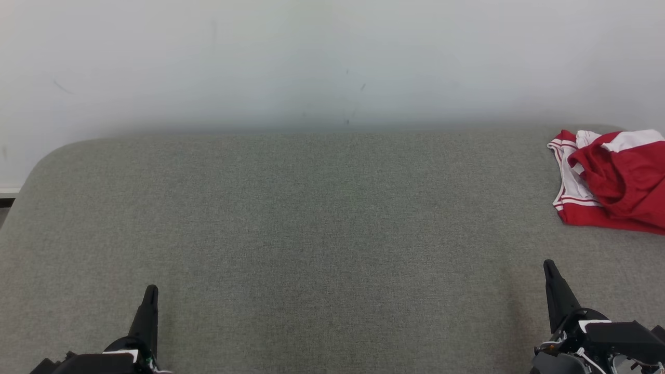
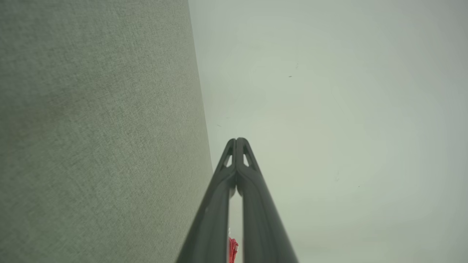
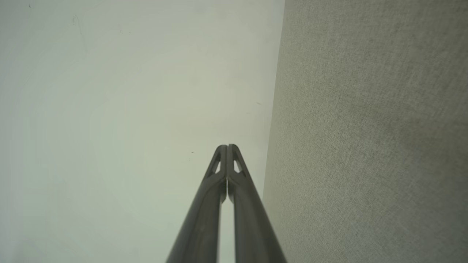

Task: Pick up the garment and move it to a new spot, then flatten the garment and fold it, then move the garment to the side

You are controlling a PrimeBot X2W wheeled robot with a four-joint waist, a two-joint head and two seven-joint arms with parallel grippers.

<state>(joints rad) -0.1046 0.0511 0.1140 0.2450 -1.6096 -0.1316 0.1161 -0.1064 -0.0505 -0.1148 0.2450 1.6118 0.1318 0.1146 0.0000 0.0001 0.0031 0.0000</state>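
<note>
The garment point(image 1: 613, 182) is a crumpled red piece with white stripes, lying at the far right of the grey cloth-covered table and cut by the view's right edge. A sliver of its red point(image 2: 233, 250) peeks between my left fingers in the left wrist view. My left gripper point(image 1: 150, 292) rests at the lower left, shut and holding nothing, far from the garment. At the lower right my right gripper point(image 1: 548, 266) is shut too, a short way in front of the garment. Each wrist view has its own fingertips pressed together point(image 2: 237, 140) point(image 3: 227, 147).
The grey fabric table point(image 1: 311, 218) spans the whole width, its rounded left corner at the upper left. A pale wall point(image 1: 332, 62) stands right behind its far edge. The wide middle of the table lies between my grippers and the wall.
</note>
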